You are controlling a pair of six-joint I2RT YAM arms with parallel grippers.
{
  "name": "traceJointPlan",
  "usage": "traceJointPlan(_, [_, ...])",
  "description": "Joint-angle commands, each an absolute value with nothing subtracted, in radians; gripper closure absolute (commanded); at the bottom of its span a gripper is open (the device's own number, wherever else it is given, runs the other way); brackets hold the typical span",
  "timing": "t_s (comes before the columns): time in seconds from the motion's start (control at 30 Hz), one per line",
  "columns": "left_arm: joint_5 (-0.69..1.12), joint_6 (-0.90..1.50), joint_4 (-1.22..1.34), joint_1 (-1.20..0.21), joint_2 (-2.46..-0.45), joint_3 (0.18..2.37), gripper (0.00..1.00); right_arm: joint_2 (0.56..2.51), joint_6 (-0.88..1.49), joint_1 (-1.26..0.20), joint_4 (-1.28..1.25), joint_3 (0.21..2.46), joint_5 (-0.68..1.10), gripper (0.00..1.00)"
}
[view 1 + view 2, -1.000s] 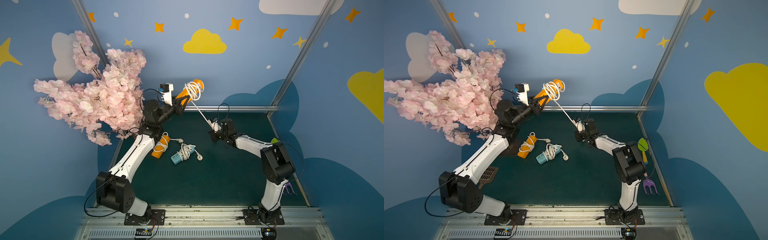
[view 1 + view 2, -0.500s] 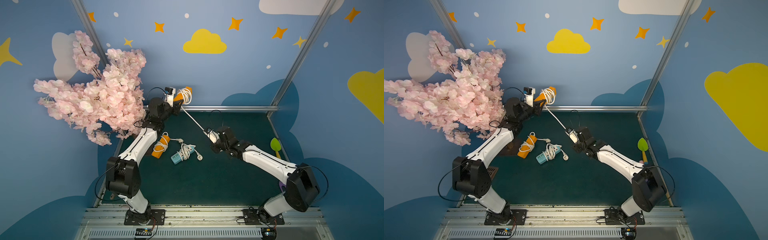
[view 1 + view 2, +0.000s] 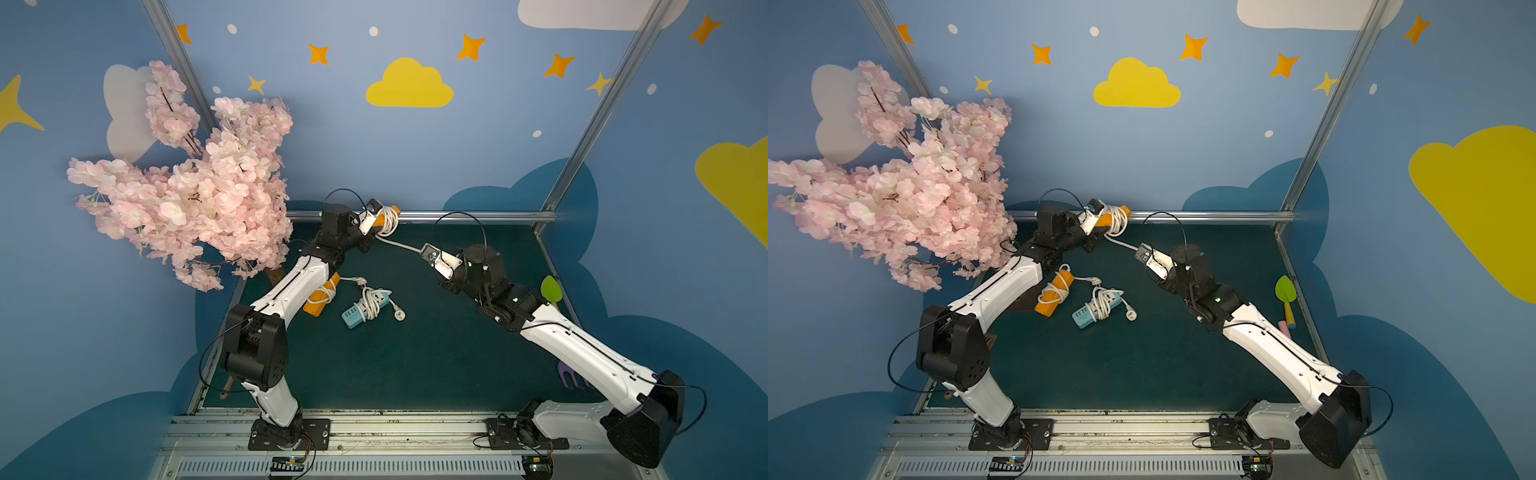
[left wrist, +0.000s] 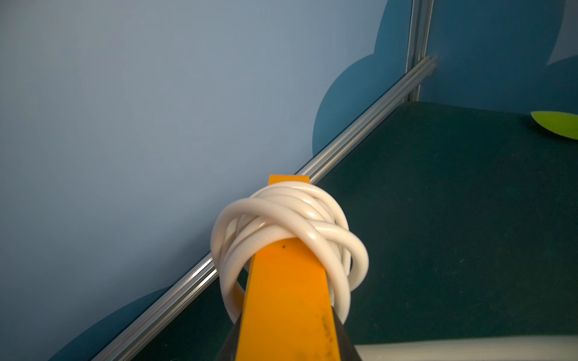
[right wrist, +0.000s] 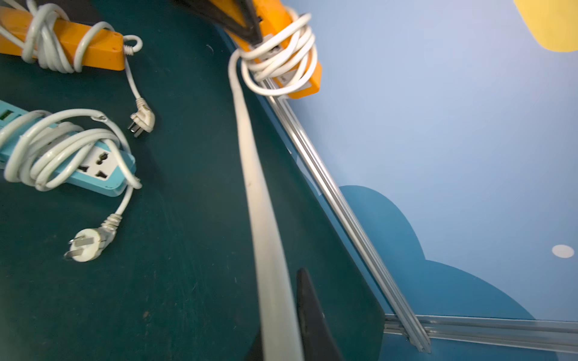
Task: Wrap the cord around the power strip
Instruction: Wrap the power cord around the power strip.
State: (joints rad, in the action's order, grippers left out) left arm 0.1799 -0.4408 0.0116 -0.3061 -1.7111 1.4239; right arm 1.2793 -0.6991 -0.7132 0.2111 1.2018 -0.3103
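My left gripper [image 3: 368, 233] [image 4: 287, 322] is shut on an orange power strip [image 3: 394, 209] [image 4: 287, 297] and holds it just above the mat by the back rail. Several loops of white cord [image 3: 388, 220] [image 4: 281, 218] are wound round the strip's middle. From the coil a straight stretch of cord [image 5: 253, 175] runs to my right gripper [image 3: 422, 250] [image 5: 281, 300], which is shut on it. In the right wrist view the strip [image 5: 308, 84] shows its wrapped end, with the left gripper's dark fingers [image 5: 247, 18] on it. Both top views show the same span, cord [image 3: 1121, 243] to right gripper [image 3: 1137, 251].
A second orange strip [image 3: 320, 295] and a teal strip [image 3: 365, 307], both with cords wound on, lie on the mat under the left arm; the teal one's plug [image 3: 400, 316] lies loose. A pink blossom tree [image 3: 199, 195] overhangs the left. A green spade [image 3: 550, 289] and a purple rake [image 3: 567, 376] lie along the right edge.
The left gripper has brought the wrapped orange strip down from high up to the back rail. The right arm has swung round while still holding the cord, and the span between them is shorter.
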Motion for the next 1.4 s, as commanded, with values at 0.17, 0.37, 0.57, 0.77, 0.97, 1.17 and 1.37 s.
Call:
traceJointPlan(0.17, [0.337, -0.632, -0.347, -0.410, -1.610, 1.414, 0.97, 1.440, -0.728, -0.601, 0.193, 1.572, -0.161, 1.00])
traceJointPlan(0.37, [0.499, -0.618, -0.536, -0.522, -1.577, 1.455, 0.97, 1.621, -0.660, -0.470, 0.280, 1.822, 0.019, 1.00])
traceJointPlan(0.57, [0.828, -0.478, -0.533, -0.613, -1.543, 1.446, 0.97, 1.783, -0.497, -0.318, 0.353, 1.979, 0.255, 1.00])
traceJointPlan(0.77, [1.026, -0.178, -0.161, -0.595, -1.455, 1.329, 0.97, 1.878, -0.275, -0.202, 0.339, 1.912, 0.551, 1.00])
traceJointPlan(0.97, [0.950, 0.205, 0.394, -0.534, -1.423, 1.220, 0.97, 1.816, -0.084, -0.204, 0.049, 1.574, 0.633, 1.00])
traceJointPlan(1.17, [0.738, 0.303, 0.578, -0.534, -1.441, 1.192, 0.97, 1.789, 0.128, -0.215, -0.227, 1.346, 0.688, 0.90])
traceJointPlan(1.37, [0.622, 0.313, 0.608, -0.537, -1.437, 1.183, 0.97, 1.773, 0.235, -0.234, -0.383, 1.230, 0.679, 0.73])
